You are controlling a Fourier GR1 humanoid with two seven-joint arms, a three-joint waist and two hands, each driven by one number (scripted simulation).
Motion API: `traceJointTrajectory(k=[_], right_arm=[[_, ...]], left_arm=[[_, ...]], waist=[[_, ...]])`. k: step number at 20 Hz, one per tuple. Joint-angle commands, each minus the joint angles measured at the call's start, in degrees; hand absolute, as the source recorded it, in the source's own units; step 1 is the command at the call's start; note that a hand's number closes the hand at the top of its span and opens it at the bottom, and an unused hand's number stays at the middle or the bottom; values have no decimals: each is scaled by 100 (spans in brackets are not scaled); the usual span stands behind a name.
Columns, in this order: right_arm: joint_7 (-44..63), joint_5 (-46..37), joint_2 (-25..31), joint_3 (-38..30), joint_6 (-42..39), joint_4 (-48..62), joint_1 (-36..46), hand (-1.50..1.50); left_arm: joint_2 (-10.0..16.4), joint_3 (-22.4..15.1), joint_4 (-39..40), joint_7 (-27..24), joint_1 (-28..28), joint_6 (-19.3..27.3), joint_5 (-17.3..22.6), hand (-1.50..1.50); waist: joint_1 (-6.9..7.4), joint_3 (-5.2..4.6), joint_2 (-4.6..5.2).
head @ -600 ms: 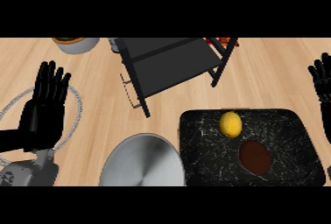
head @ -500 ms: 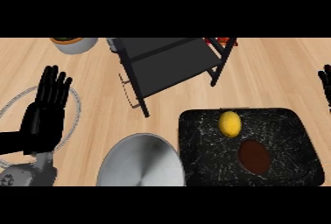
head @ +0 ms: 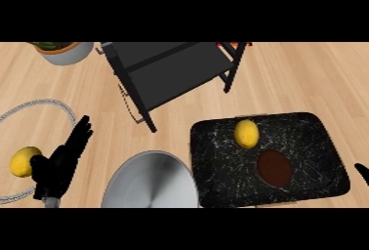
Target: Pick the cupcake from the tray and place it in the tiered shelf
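Your left hand (head: 61, 163) rests at 8 o'clock, fingers straight and holding nothing, beside a lemon (head: 24, 161) on a wire-rimmed plate (head: 43, 101). Only a sliver of your right hand (head: 362, 174) shows at 4 o'clock, so its state cannot be told. The brown cupcake (head: 275, 167) sits on the black tray (head: 310, 136) at 4 o'clock, nearest that hand. A second lemon (head: 246, 133) lies between it and the tiered shelf (head: 173, 68) at 12. A metal bowl (head: 151, 180) sits at 6.

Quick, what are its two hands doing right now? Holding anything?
Left hand: open, holding nothing.
Right hand: barely in view at the right edge; cannot tell.
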State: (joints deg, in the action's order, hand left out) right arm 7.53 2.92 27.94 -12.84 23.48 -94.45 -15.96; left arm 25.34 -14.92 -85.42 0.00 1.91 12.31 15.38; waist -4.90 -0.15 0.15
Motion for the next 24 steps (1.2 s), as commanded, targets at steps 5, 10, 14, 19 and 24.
traceJointTrajectory(k=[5,10,14,19,24], right_arm=[[-72,78,-548,446,-267,-1988,-1158,-150],[1624,-366,-97,946,-406,-3297,-1269,-150],[2978,-842,717,1318,-964,-3608,-1532,-150],[4320,-2023,2015,1129,-1634,-3571,-1612,-150],[6220,-2694,2362,1685,-2149,-3704,-678,-150]], left_arm=[[-126,-390,629,0,-162,-381,-390,0],[-111,-203,796,-253,-184,-596,-323,0],[-335,-473,538,47,-325,-266,-600,0],[-229,-301,767,134,-658,-426,-511,0],[-310,-451,816,70,-711,-648,-525,0]], waist=[[363,5,-25],[482,-4,-5],[561,-16,21],[635,-51,111],[902,-27,115]])
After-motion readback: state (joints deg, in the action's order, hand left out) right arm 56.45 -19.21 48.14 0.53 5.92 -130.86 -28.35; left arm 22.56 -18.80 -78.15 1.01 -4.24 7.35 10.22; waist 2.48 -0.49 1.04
